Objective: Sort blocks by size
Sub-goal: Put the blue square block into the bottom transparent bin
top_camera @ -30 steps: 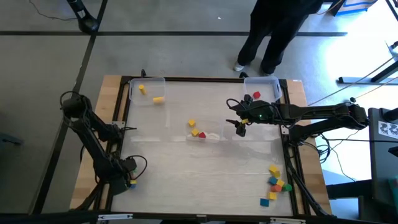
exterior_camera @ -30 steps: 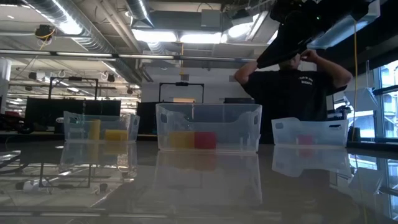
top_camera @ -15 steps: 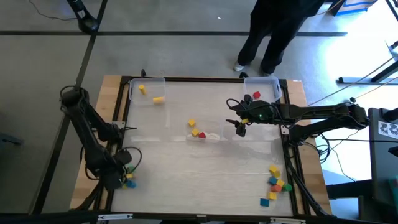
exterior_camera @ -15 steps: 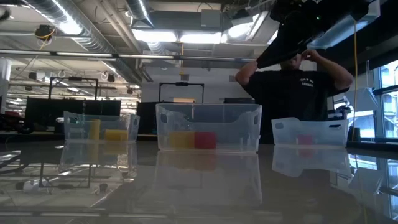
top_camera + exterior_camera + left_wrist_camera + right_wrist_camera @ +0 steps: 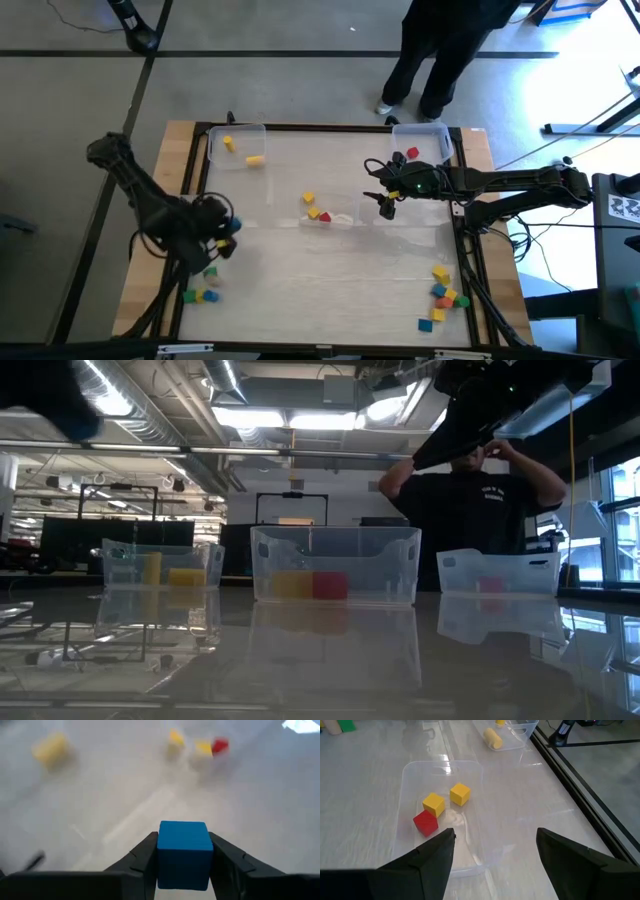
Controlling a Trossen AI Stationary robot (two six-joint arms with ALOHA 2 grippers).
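Inspector: Status?
Operator: Several blocks [image 5: 315, 208] binned; loose groups remain at both near corners of the counter [image 5: 330, 270]. Left gripper [image 5: 184, 865], jaws clamping a blue block [image 5: 183, 854], hangs above the counter's left side; right gripper [image 5: 492, 852] hovers beside the middle bin [image 5: 470, 810], jaws wide, empty.

You had three clear bins [image 5: 335, 565] standing in a row across the table [image 5: 330, 275], and a person in dark clothing [image 5: 480, 510] stood behind its far edge.
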